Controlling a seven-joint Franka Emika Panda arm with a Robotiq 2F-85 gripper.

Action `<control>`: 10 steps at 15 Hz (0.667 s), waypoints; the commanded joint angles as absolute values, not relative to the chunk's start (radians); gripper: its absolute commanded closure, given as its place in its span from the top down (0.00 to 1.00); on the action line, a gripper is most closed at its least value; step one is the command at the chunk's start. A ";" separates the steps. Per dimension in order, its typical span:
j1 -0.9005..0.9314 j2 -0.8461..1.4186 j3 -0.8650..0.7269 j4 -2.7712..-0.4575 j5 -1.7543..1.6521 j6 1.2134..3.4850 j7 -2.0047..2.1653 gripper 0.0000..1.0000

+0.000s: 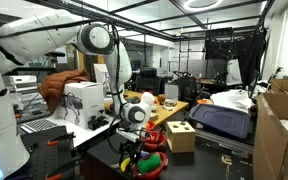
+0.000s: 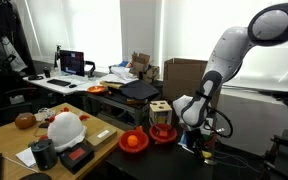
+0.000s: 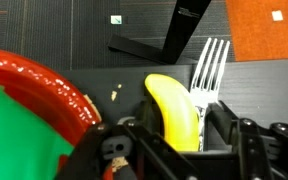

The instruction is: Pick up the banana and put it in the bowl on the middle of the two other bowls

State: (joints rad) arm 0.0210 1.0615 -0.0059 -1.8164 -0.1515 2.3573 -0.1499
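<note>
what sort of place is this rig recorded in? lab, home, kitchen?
Most likely a robotics lab or office workspace, not a home. Cues: a black desktop monitor among desk clutter, stacked brown cardboard boxes beside the setup, and a bright ring-shaped ceiling light of the office kind.

readable text: none in any view | wrist view: small white sticker (image 3: pixel 116 19) on the dark mat (image 3: pixel 44 35), second white sticker (image 3: pixel 276 15) on the orange mat (image 3: pixel 264 40), print too small to tell | exterior view: lit monitor (image 2: pixel 72 63), screen blurred
</note>
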 commanded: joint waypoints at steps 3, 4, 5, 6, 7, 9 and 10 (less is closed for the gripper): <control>0.019 1.052 -0.004 -1.814 -0.163 2.360 -0.160 0.20; 0.018 1.046 -0.003 -1.820 -0.165 2.362 -0.165 0.14; 0.013 1.039 0.001 -1.824 -0.163 2.363 -0.172 0.07; 0.013 1.036 0.000 -1.826 -0.165 2.363 -0.175 0.08; 0.012 1.030 -0.001 -1.830 -0.166 2.364 -0.176 0.07; 0.008 1.017 0.000 -1.839 -0.167 2.367 -0.185 0.07; 0.008 1.006 -0.002 -1.846 -0.169 2.369 -0.190 0.07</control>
